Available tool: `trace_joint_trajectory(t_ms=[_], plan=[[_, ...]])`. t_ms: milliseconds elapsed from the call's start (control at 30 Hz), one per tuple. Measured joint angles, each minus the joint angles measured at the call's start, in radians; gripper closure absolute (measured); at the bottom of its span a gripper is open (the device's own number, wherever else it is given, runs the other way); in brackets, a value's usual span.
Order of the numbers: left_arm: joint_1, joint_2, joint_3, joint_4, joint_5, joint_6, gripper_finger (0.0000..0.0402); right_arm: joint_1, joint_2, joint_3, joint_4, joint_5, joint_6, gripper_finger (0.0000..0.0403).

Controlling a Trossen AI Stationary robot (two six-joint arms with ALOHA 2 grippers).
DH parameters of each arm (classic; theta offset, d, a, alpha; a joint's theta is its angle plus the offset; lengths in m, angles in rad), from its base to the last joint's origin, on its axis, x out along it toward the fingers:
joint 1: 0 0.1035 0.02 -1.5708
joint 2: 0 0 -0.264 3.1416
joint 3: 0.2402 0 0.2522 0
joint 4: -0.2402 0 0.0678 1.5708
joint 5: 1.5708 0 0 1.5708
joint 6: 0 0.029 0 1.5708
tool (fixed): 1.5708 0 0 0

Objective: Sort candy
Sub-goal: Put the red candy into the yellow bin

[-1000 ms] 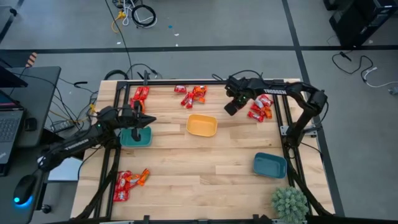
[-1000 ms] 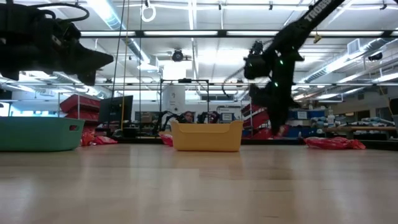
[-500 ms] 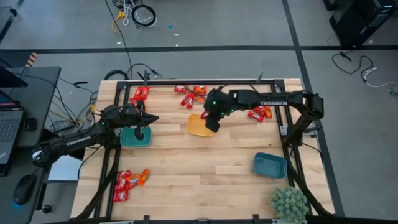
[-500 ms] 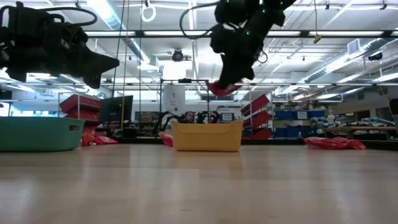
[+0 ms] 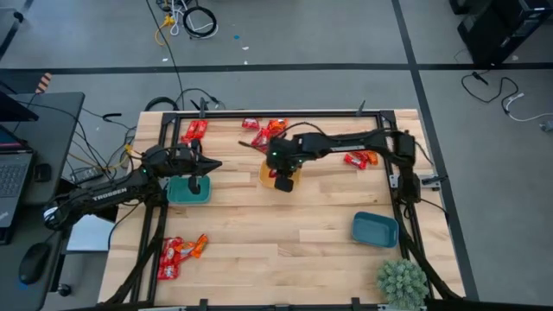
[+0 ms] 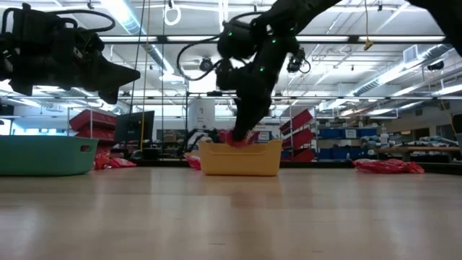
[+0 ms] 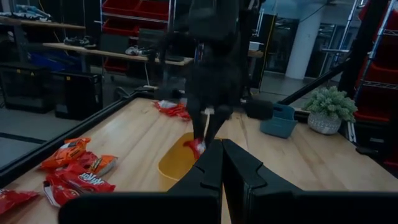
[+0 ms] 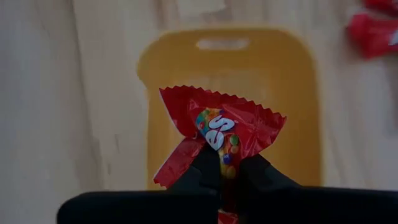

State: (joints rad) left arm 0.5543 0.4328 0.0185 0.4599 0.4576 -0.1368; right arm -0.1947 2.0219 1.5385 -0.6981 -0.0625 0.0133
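Observation:
My right gripper (image 5: 282, 180) hangs over the yellow bowl (image 5: 266, 175), shut on a red candy (image 8: 221, 134) with coloured dots and a white mark. In the low view the candy (image 6: 232, 139) sits at the level of the yellow bowl's rim (image 6: 240, 146). My left gripper (image 5: 210, 166) waits shut and empty above the teal bowl (image 5: 186, 192). Piles of red and orange candy lie at the far left (image 5: 194, 131), far middle (image 5: 268, 131), right (image 5: 363, 158) and near left (image 5: 180, 250) of the table. My right gripper pinches the red candy by one end of its wrapper (image 8: 225, 163) between its two fingers (image 8: 200, 175), coming from above and pointing down. The wrapper is crumpled where the fingers meet it. The candy is lifted clear and fans out below the fingertips, over the inside of the yellow bowl (image 8: 298, 93).
A blue bowl (image 5: 374, 230) stands at the near right, with a small green plant (image 5: 402, 281) at the near right corner. Bare wood (image 5: 276, 233) lies between the bowls. A black frame (image 5: 164, 155) borders the table.
My right gripper has carried the red candy from the right-hand pile toward the table's left, over the yellow bowl, and has come down until the candy is at the bowl's rim. It has stayed shut on the candy throughout.

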Motion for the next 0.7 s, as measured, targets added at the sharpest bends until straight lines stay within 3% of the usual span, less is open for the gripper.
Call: trace_joint_trajectory(t_ms=[400,700], plan=[[0.0,0.0,0.0,-0.007,0.0,0.005,0.0394,-0.006,0.121,0.051,-0.054,-0.008,-0.026,0.0375],[0.0,0.0,0.0,-0.002,-0.017,0.005,0.0394,0.011,0.105,0.048,-0.053,0.041,-0.017,0.0293]])
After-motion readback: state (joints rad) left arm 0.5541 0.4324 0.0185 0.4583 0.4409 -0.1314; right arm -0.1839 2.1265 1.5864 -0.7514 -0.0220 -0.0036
